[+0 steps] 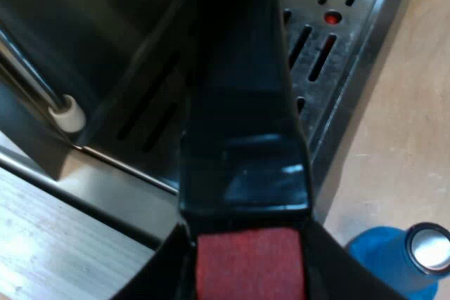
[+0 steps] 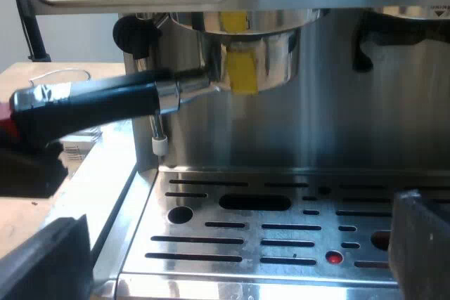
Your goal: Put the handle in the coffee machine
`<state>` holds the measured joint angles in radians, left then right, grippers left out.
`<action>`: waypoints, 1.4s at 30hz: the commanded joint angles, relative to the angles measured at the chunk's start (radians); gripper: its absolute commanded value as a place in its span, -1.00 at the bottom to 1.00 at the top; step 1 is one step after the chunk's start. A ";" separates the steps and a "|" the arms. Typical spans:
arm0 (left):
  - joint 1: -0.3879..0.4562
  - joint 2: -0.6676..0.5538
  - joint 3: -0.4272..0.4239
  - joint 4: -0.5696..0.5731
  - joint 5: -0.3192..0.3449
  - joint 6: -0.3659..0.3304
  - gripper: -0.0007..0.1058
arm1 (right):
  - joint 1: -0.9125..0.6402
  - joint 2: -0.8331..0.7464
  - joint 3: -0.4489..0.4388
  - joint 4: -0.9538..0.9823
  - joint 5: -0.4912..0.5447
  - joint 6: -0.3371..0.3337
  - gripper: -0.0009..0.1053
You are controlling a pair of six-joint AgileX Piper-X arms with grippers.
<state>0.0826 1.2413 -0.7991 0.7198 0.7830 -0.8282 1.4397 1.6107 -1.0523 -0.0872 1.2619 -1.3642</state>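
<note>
A pale wooden table (image 1: 394,138) carries the steel machine (image 2: 337,117), with its slotted tray (image 2: 281,244) along the foot.

The holder (image 2: 260,61) is raised to the brew head at the machine's front. Its handle (image 2: 91,100) sticks out sideways, past the wand (image 2: 156,131), rather than straight forward. It therefore looks seated but not yet turned home. The left gripper (image 1: 246,258) is clenched on the handle at its red end (image 2: 5,126). The right gripper (image 2: 232,258) hangs low before the tray, fingers spread wide and holding nothing.

The main risk is the turn. If the lugs are not fully up in the head, twisting would jam the holder or let it drop onto the tray. The grip sits far out on the handle, so the fingers could slip along it under load. The handle passes just beside the wand and could knock it. The blue tamper (image 1: 394,261) stands on the table near the tray's edge, below the left gripper, and a dropped holder could topple it.

The holder's basket faces up into the head, so its contents are hidden. The tray's grate bears nothing where it can be seen.
</note>
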 commanded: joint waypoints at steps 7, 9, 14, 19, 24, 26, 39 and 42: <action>-0.003 -0.009 -0.022 -0.033 0.078 -0.005 -0.98 | -0.004 -0.004 0.000 -0.006 0.013 -0.010 0.64; -0.003 -0.009 -0.022 -0.033 0.084 -0.005 -0.98 | -0.004 -0.004 0.000 -0.006 0.013 -0.010 0.64; -0.003 -0.009 -0.037 -0.001 0.091 -0.005 -0.98 | -0.004 -0.004 0.000 -0.006 0.013 -0.010 0.64; -0.003 -0.009 -0.078 0.073 0.149 -0.005 -0.98 | -0.004 -0.004 0.000 -0.006 0.013 -0.010 0.64; -0.003 -0.009 -0.079 0.076 0.151 -0.002 -0.98 | -0.004 -0.004 0.000 -0.006 0.013 -0.010 0.64; -0.003 -0.009 -0.079 0.074 0.154 0.009 -0.98 | -0.004 -0.004 0.000 -0.006 0.013 -0.010 0.64; -0.003 -0.009 -0.114 0.057 0.167 0.056 -0.98 | -0.004 -0.004 0.000 -0.006 0.013 -0.008 0.64; -0.003 -0.009 -0.114 0.057 0.178 0.055 -0.98 | -0.004 -0.004 0.000 -0.006 0.013 -0.008 0.64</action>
<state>0.0826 1.2532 -0.8787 0.8165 0.7865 -0.7877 1.4397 1.6107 -1.0523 -0.0872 1.2619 -1.3642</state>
